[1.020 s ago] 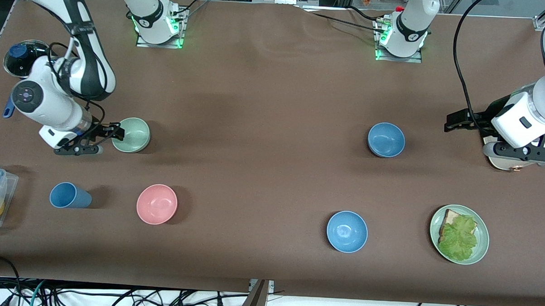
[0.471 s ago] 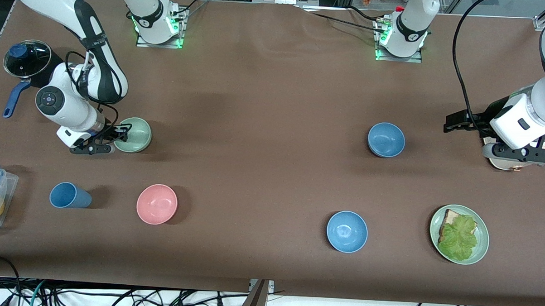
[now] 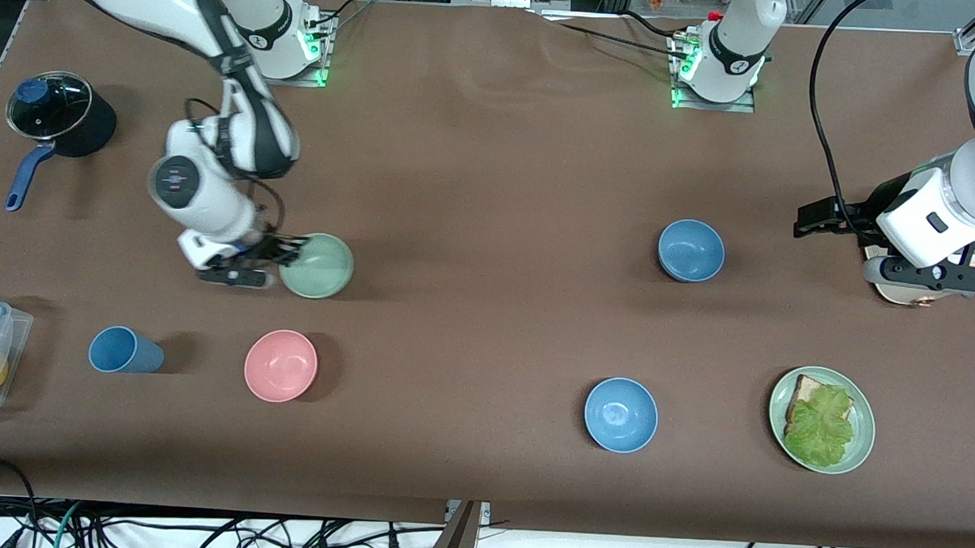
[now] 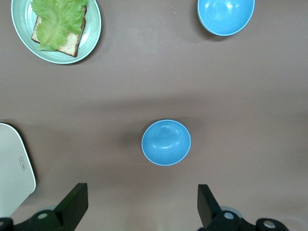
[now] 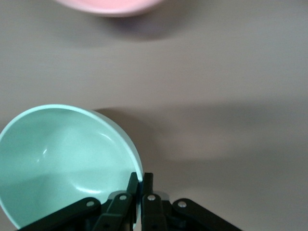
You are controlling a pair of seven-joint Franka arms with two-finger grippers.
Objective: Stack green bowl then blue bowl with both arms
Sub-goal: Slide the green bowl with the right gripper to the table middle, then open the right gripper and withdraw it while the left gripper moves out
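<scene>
My right gripper (image 3: 281, 253) is pinched tight on the rim of the green bowl (image 3: 317, 266), 1 finger inside the wall and 1 outside, as the right wrist view shows (image 5: 140, 185). The green bowl (image 5: 65, 161) is lifted over the brown table (image 3: 474, 184). Just under it toward the front camera sits the pink bowl (image 3: 281, 365), its edge showing in the right wrist view (image 5: 108, 6). Toward the left arm's end there is a wide bare stretch of cloth before the blue bowl (image 3: 690, 249).

My left gripper (image 3: 818, 215) waits with fingers spread wide, hovering near the table's end; the blue bowl (image 4: 166, 142) lies between its 2 fingertips (image 4: 72, 204) in the wrist view, well apart from them. The brighter blue bowl (image 3: 620, 414) and green plate (image 3: 858, 449) sit nearer the front edge.
</scene>
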